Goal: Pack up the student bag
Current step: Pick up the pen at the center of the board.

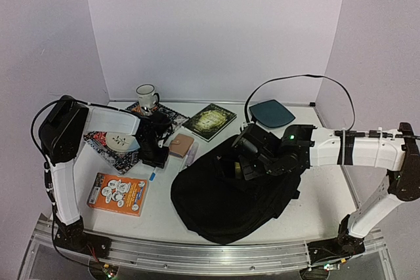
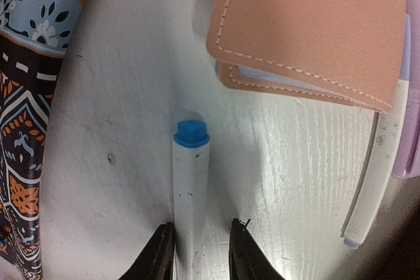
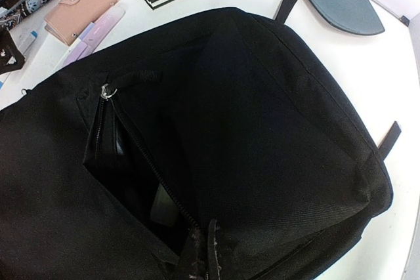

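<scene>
The large floppy black fabric backpack (image 1: 223,208) lies slumped on the white table (image 1: 321,195) in front of the right arm, with its zipper opening gaping. The right gripper (image 3: 205,244) is pinched closed on the zipper edge of that opening. The left gripper (image 2: 200,234) is down at the tabletop, jaws partly apart astride a white marker pen with a blue cap (image 2: 191,181), one finger against the barrel and the other just off it, near a peach stitched leather wallet (image 2: 308,24).

wallet (image 2: 308,31) just beyond marker (image 2: 191,188), sides seemingly free
</scene>
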{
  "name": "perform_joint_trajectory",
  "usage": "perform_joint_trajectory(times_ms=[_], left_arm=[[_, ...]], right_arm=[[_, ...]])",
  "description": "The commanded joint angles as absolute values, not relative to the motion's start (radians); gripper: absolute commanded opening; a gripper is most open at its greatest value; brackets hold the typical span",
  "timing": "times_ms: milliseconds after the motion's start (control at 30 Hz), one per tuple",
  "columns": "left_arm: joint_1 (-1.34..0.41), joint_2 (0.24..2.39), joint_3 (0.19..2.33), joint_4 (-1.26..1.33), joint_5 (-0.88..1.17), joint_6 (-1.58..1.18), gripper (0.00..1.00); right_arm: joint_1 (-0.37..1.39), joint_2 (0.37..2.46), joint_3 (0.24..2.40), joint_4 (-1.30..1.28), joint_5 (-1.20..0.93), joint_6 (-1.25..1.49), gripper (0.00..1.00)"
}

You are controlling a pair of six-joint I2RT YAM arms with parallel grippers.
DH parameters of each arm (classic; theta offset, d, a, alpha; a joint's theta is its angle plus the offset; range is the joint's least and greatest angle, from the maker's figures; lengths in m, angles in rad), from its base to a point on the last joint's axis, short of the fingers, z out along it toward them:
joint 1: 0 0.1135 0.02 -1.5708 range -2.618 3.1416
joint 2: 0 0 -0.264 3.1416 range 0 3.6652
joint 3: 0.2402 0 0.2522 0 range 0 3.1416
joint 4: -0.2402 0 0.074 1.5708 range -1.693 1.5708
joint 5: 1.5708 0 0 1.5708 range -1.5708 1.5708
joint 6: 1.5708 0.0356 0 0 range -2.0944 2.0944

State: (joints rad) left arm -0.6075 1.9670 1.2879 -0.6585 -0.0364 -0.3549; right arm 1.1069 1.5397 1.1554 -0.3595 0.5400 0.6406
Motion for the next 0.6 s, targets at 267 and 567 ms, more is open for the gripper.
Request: perform_joint_trajectory(times_ms=[267,567], left_arm=[[-0.603,1.986,1.350,-0.763,0.030,-0.316,0.05],[-0.603,1.888,1.385,-0.732,0.104,-0.351,0.00]], right_arm=[[1.111,1.561,1.198,-0.405,0.604,0.637,0.00],[1.111,1.572,1.213,-0.385,0.604,0.639,0.00]])
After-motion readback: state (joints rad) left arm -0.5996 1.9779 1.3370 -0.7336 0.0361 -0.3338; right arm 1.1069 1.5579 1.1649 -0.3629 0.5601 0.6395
